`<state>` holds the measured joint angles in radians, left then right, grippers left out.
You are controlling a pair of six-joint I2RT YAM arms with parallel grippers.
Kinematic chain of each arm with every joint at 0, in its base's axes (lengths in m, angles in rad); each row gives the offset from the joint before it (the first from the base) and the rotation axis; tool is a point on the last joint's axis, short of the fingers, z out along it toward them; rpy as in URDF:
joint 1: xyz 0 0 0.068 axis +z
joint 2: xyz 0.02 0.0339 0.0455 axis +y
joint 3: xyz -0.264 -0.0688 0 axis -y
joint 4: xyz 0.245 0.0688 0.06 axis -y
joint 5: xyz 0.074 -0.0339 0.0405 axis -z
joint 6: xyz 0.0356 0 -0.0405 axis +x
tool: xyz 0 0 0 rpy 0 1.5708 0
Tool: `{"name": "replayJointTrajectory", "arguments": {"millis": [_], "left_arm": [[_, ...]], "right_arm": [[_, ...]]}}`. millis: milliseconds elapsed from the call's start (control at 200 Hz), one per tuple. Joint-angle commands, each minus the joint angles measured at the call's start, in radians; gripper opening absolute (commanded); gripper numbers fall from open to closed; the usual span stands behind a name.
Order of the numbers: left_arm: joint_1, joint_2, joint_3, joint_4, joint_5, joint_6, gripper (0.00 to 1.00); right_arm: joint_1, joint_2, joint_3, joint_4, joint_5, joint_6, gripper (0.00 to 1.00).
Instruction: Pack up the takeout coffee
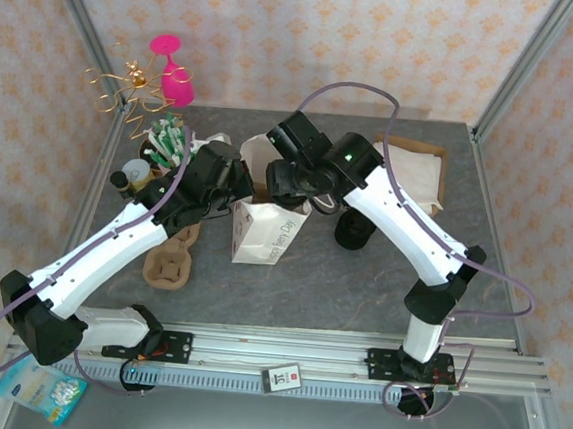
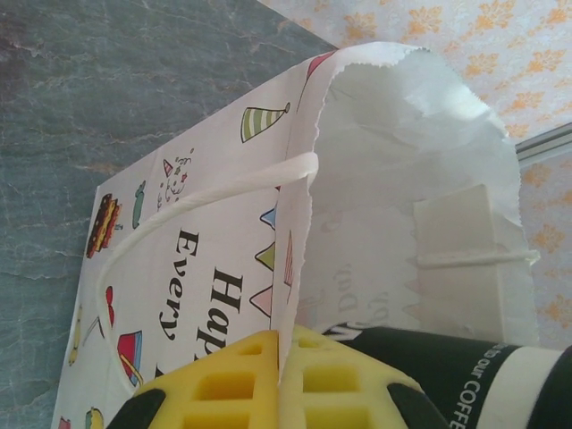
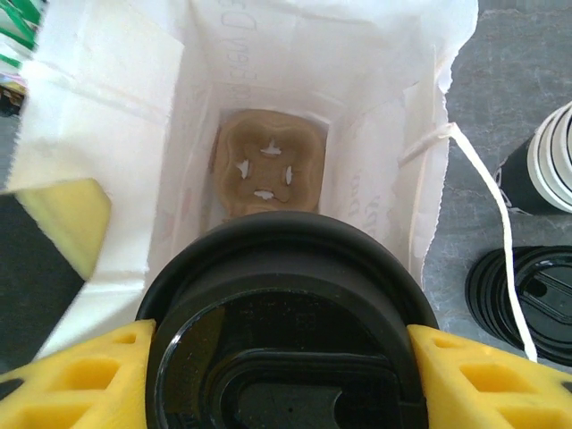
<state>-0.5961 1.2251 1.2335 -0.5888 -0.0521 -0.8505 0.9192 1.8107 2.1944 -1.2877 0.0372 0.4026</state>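
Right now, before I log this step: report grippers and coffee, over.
Left gripper shut on paper bag rim. Right gripper shut on takeout coffee, above bag mouth. Cup carrier at bag bottom; nothing between.

Bright, even light leaves only soft shadows on the bench (image 1: 361, 281). In the right wrist view the black lid (image 3: 286, 357) is slightly blurred and glossy.
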Motion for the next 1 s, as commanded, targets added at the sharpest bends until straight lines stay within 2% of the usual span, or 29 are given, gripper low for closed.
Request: {"name": "replayJointTrajectory", "arguments": {"millis": [0,170,425,816,996], "left_arm": [[-0.004,-0.022,0.012,0.059,0.042,-0.028,0.0],[-0.004,-0.031,-0.002,0.073,0.043,-0.039,0.0],[-0.004,-0.039,-0.008,0.07,0.034,-0.042,0.0],[-0.002,-0.056,-0.033,0.074,0.023,-0.05,0.0],[-0.002,-0.049,-0.041,0.077,0.031,-0.051,0.0]], "right_arm": [[-0.007,0.049,0.079,-0.022,-0.006,-0.006,0.49],[-0.005,0.097,0.153,-0.021,-0.035,-0.006,0.49],[0.002,0.137,0.177,-0.021,-0.034,0.002,0.48],[-0.011,0.045,0.001,-0.021,0.055,-0.003,0.49],[-0.008,0.038,-0.023,-0.022,-0.025,-0.002,0.49]]}}
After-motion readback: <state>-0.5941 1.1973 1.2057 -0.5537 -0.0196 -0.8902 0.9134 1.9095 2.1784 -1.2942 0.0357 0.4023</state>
